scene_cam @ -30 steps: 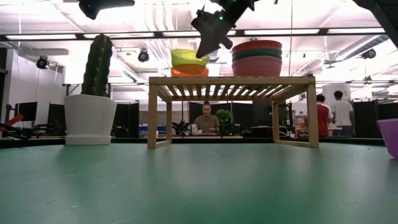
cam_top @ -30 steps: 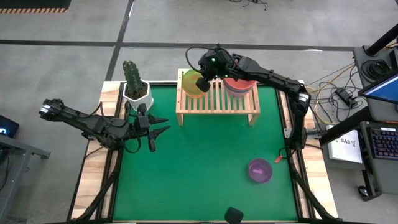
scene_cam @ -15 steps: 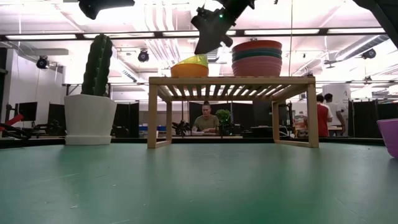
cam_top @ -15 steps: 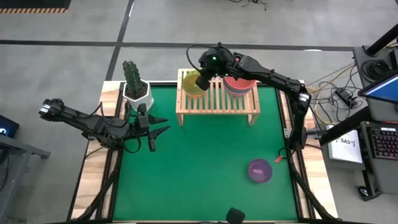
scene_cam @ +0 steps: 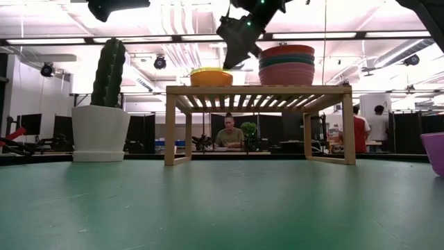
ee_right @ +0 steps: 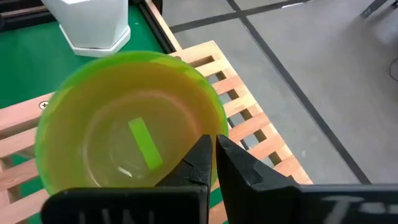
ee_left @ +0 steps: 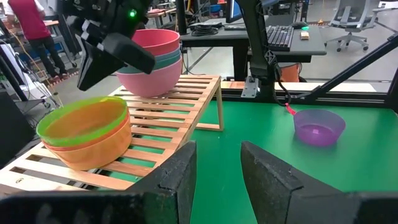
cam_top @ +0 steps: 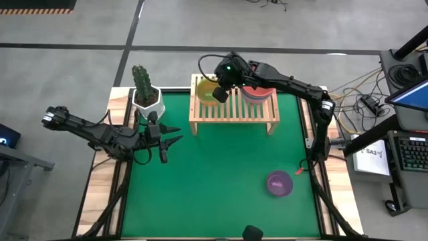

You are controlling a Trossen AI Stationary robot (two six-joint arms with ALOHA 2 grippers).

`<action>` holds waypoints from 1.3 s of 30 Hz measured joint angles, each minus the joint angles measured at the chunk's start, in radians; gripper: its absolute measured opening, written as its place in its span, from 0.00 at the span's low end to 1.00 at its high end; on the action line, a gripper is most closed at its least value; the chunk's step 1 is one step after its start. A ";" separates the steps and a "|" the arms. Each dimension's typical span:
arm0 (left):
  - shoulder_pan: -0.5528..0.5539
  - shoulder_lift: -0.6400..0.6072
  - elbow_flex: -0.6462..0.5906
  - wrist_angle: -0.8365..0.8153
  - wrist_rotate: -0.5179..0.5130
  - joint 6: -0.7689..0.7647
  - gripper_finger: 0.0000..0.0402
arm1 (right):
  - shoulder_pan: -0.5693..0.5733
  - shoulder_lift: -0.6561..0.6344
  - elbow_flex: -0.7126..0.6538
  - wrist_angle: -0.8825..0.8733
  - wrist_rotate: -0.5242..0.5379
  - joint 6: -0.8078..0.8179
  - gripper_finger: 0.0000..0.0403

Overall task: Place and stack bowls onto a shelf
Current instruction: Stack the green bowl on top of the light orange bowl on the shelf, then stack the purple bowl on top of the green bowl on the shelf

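The light-wood shelf [cam_top: 234, 110] stands at the far side of the green mat. On its left end is a stack of small bowls with the green bowl [ee_right: 124, 130] on top, nested level [scene_cam: 211, 71]. The stack of large bowls [cam_top: 259, 94] stands on its right part. A purple bowl [cam_top: 279, 183] rests on the mat, near right. My right gripper [ee_right: 214, 155] hovers just above the green bowl's rim, its fingers a narrow gap apart. My left gripper [cam_top: 175, 139] is open and empty at the mat's left.
A white pot with a cactus [cam_top: 147, 97] stands left of the shelf. The mat between the shelf and the near edge holds only the purple bowl. People sit and stand in the room beyond the table [scene_cam: 229, 135].
The green bowl was tilted, its right side raised under my right gripper. It has now dropped level into the small stack. My right gripper has come down slightly and stands clear above the bowl.
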 joint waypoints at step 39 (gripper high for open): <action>0.000 0.000 0.000 0.000 0.000 0.007 0.27 | 0.559 -0.096 -0.252 -0.531 -0.218 0.700 0.03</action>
